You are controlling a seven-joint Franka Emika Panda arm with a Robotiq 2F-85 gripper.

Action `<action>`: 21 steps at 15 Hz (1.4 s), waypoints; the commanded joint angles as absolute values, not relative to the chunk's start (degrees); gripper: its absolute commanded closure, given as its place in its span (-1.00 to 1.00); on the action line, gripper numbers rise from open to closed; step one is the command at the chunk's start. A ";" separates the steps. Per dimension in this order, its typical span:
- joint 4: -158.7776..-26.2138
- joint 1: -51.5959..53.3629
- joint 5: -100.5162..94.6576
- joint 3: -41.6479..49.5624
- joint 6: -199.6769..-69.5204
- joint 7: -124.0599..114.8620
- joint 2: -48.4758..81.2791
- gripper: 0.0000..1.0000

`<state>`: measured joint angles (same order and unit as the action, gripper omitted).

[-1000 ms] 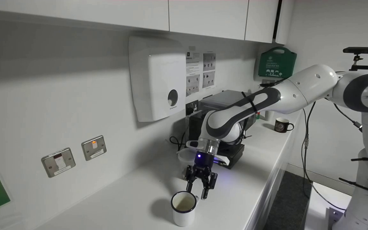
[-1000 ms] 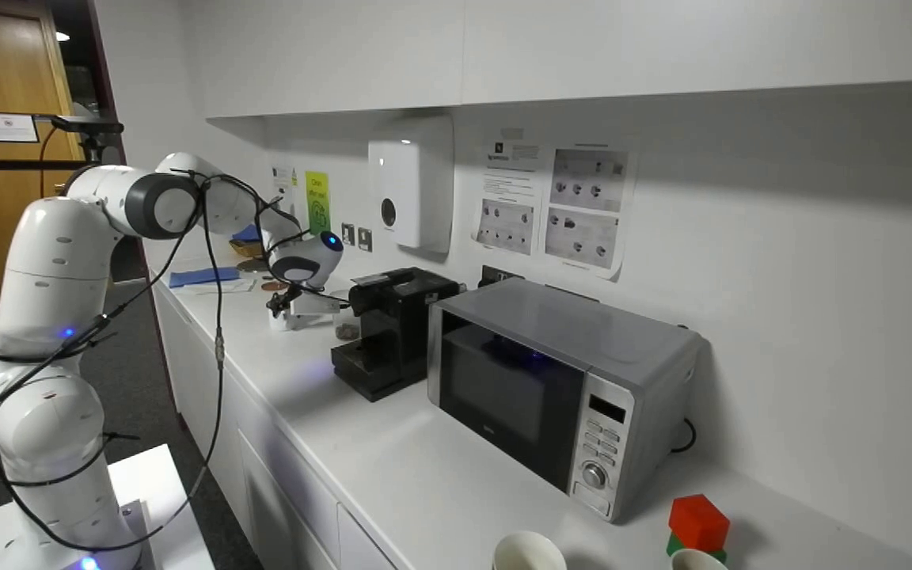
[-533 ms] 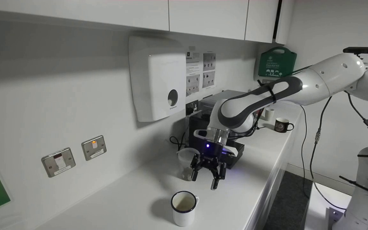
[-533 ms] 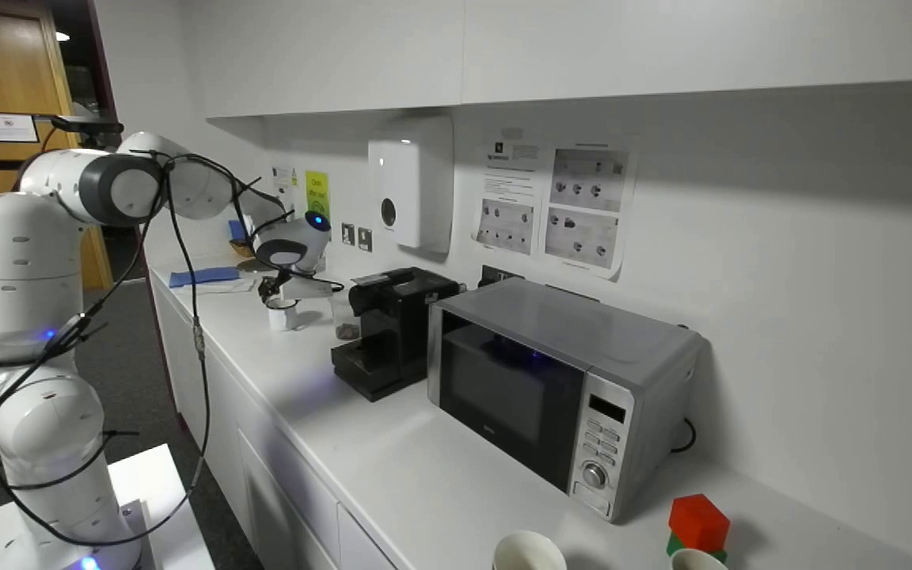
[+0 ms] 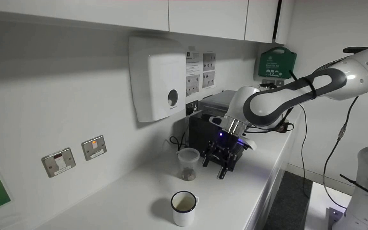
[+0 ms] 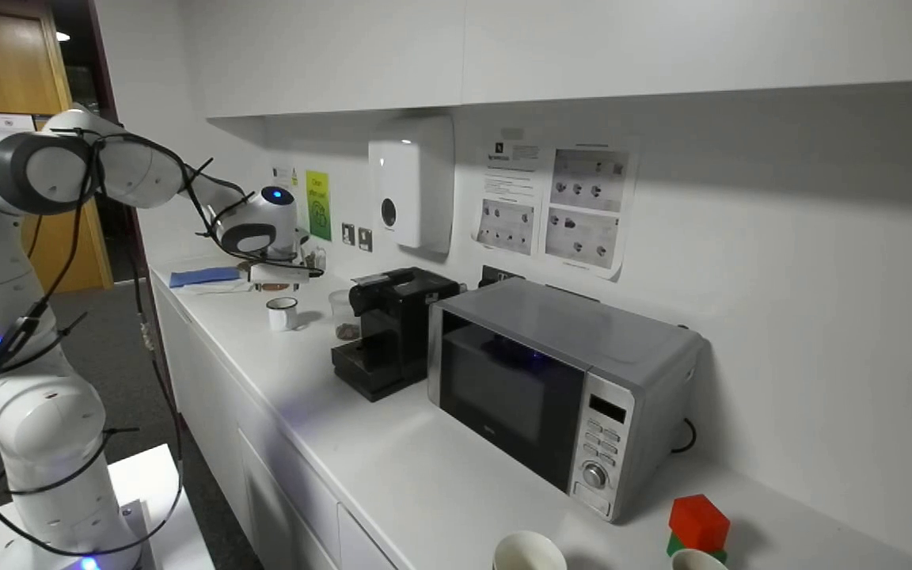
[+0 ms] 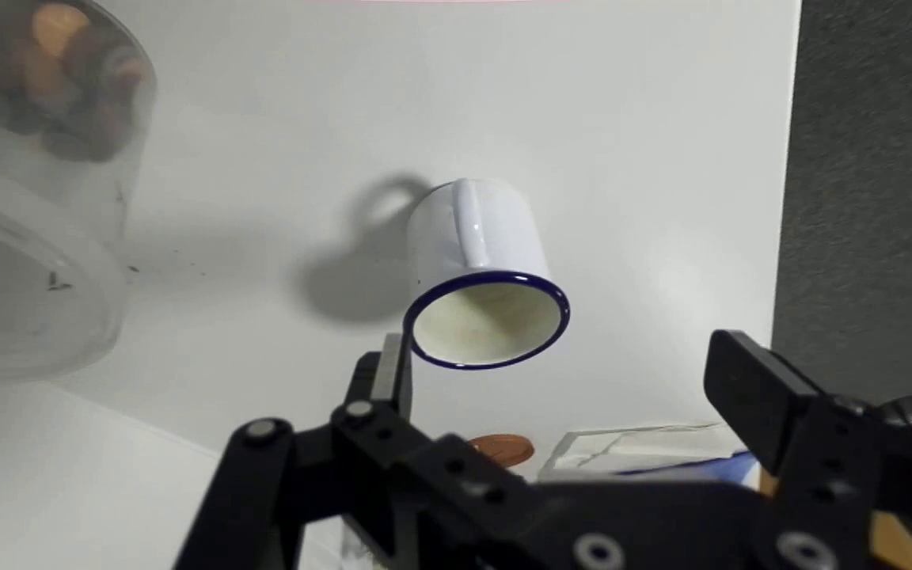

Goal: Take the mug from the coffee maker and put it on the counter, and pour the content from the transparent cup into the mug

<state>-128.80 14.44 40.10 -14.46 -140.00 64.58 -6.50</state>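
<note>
"How is the hand (image 5: 213, 170)?"

"Spread wide, raised above the bench (image 5: 129, 207). In an exterior view, the black coffee maker (image 5: 200, 131) is directly behind it."

"What about the transparent cup (image 5: 188, 161)?"

"Upright on the bench, at the hand's left in the wrist view, with brown and dark pieces (image 7: 60, 87) at the bottom."

"And the mug (image 5: 183, 218)?"

"Farther ahead of the hand, upright on the bench: white, blue-rimmed, its handle facing the hand. Beyond it lies a flat brown disc (image 7: 501, 450)."
</note>
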 commanded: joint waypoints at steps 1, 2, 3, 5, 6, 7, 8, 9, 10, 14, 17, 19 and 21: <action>-132.25 14.87 35.84 -14.87 -146.90 51.92 -10.55 -1.00; -132.29 14.79 33.79 -14.92 -148.55 47.83 -10.58 -1.00; -132.71 14.73 31.18 -15.00 -150.44 43.48 -10.84 -1.00; -133.79 11.69 25.19 -17.35 -151.77 34.23 -11.67 -1.00; -130.88 16.00 28.27 -13.32 -149.64 40.56 -8.63 -1.00; -131.13 15.68 26.22 -13.62 -150.05 37.17 -8.71 -1.00; -131.35 15.59 25.55 -13.73 -150.20 35.77 -8.83 -1.00; -131.50 15.60 25.41 -13.74 -150.24 35.37 -8.95 -1.00; -131.61 15.59 25.39 -13.72 -150.25 35.27 -9.07 -1.00; -131.80 15.56 25.36 -13.66 -150.26 35.24 -9.29 -1.00; -132.14 14.76 22.17 -14.48 -155.36 27.37 -8.21 -1.00; -132.14 14.26 19.74 -14.68 -160.32 19.81 -7.24 -1.00; -132.26 13.41 15.45 -15.01 -165.19 11.71 -6.25 -1.00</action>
<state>-131.87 13.77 20.66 -15.24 -158.71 21.66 -7.29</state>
